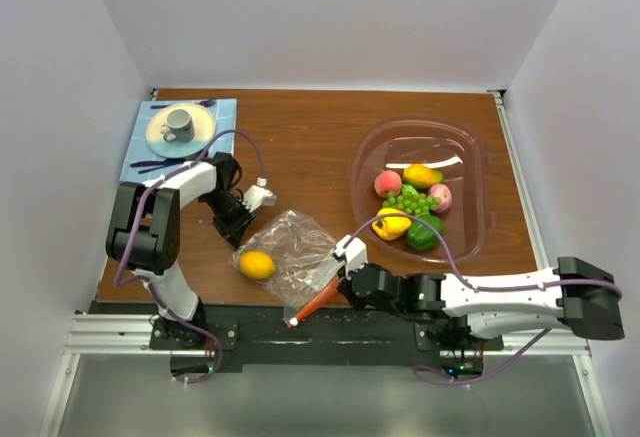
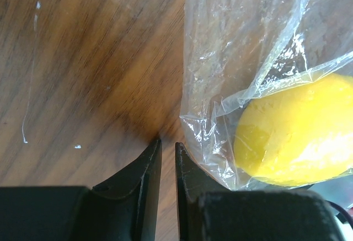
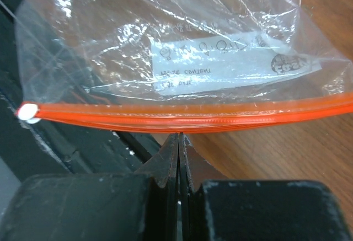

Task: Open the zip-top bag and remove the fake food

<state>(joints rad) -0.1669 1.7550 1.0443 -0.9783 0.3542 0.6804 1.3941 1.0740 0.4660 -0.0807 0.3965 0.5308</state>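
Note:
The zip-top bag (image 1: 295, 247) lies crinkled at the table's near edge, and one yellow fake food piece (image 1: 258, 265) shows inside it. Its orange zip strip (image 3: 220, 114) runs straight across the right wrist view, with the white slider (image 3: 27, 112) at the left end. My right gripper (image 3: 180, 135) is shut, its tips meeting at the strip's lower edge and pinching the bag's lip. My left gripper (image 2: 165, 142) stands beside the bag's (image 2: 242, 42) corner with a narrow gap that shows only wood. The yellow piece (image 2: 298, 136) sits just right of it.
A clear oval tub (image 1: 470, 157) at the right holds several toy fruits and vegetables (image 1: 410, 202). A blue mat with a plate and a cup (image 1: 180, 125) lies at the back left. The black rail (image 1: 250, 322) runs along the near edge, under the zip strip's slider end.

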